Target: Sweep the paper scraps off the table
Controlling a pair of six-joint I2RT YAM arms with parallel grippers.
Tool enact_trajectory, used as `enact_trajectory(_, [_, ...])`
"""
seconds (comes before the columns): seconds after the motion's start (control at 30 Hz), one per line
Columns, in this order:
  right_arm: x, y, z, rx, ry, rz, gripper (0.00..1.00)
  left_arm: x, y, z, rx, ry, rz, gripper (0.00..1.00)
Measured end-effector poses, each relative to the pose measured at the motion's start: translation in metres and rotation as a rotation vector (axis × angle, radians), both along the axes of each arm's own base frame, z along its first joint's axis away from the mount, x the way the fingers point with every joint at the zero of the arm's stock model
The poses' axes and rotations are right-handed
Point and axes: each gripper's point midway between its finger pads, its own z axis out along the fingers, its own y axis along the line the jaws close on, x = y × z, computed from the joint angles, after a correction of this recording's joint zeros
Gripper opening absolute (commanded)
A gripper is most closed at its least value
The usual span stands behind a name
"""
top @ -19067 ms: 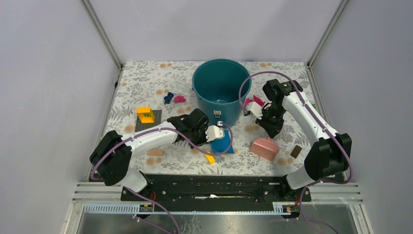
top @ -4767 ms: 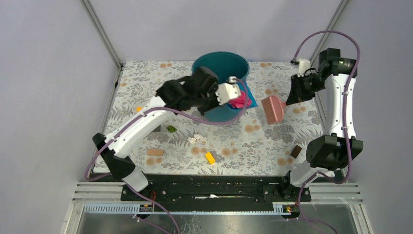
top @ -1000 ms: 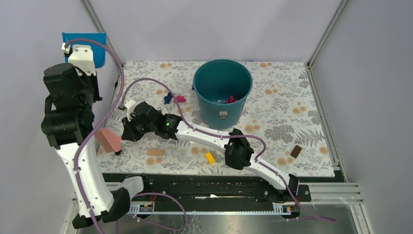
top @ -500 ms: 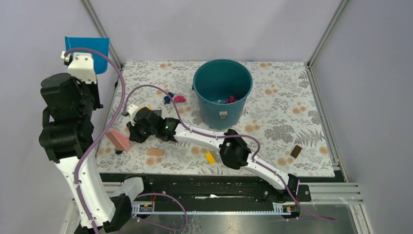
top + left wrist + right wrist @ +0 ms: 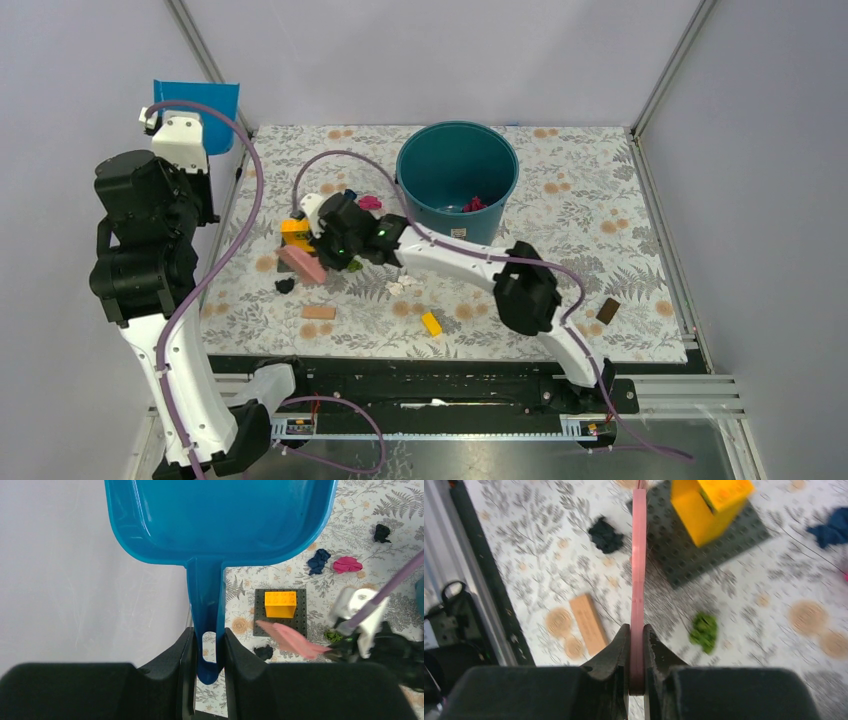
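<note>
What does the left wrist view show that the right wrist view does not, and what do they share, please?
Only the left wrist view shows the blue dustpan, its handle clamped in the left claw. Only the right wrist view shows the tan block. Both show the pink brush held by the right claw, the yellow brick on its dark baseplate, a black scrap, the green scrap and the floral table.

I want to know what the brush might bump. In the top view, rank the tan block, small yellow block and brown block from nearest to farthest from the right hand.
1. The tan block, toward the near edge, just below the right hand.
2. The small yellow block, near edge, around the middle.
3. The brown block, far right side.
</note>
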Motion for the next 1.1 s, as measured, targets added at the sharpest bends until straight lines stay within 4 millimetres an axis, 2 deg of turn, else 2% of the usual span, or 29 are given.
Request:
enact_trajectory(0.17, [0.009,-0.053,0.008,-0.083,-0.012,-0.008,0.00,0.005,-0.001,-0.007,0.006,0.012,-0.018,0.00])
enact_trajectory(0.23, [0.009,-0.068,0.013,-0.104,-0.014,-0.005,0.00,0.009,-0.001,-0.008,0.003,0.016,-0.021,0.00])
enact_trajectory(0.33, [0.005,-0.082,0.033,-0.105,-0.028,0.015,0.00,0.015,0.000,-0.010,0.000,0.027,-0.023,0.00])
enact_trajectory(0.43, [-0.003,-0.082,0.063,-0.044,-0.046,0.053,0.00,0.025,0.000,-0.011,-0.005,0.030,-0.034,0.00])
enact_trajectory(0.6, [-0.011,-0.059,0.111,0.118,-0.061,0.121,0.00,0.035,0.000,-0.014,-0.018,0.040,-0.040,0.00])
enact_trajectory(0.67, [-0.012,-0.045,0.121,0.167,-0.058,0.137,0.00,0.038,0.000,-0.014,-0.029,0.042,-0.040,0.00])
enact_trajectory(0.77, [-0.004,-0.011,0.127,0.250,-0.051,0.135,0.00,0.042,-0.002,-0.013,-0.044,0.040,-0.047,0.00])
enact_trajectory(0.9, [0.002,0.025,0.105,0.284,-0.023,0.107,0.00,0.044,-0.005,-0.014,-0.055,0.043,-0.059,0.00])
enact_trajectory(1.0, [0.004,0.045,0.074,0.274,0.010,0.082,0.00,0.042,-0.006,-0.016,-0.059,0.050,-0.062,0.00])
enact_trajectory(1.1, [0.003,0.055,0.040,0.239,0.032,0.069,0.00,0.042,-0.006,-0.016,-0.062,0.055,-0.065,0.00])
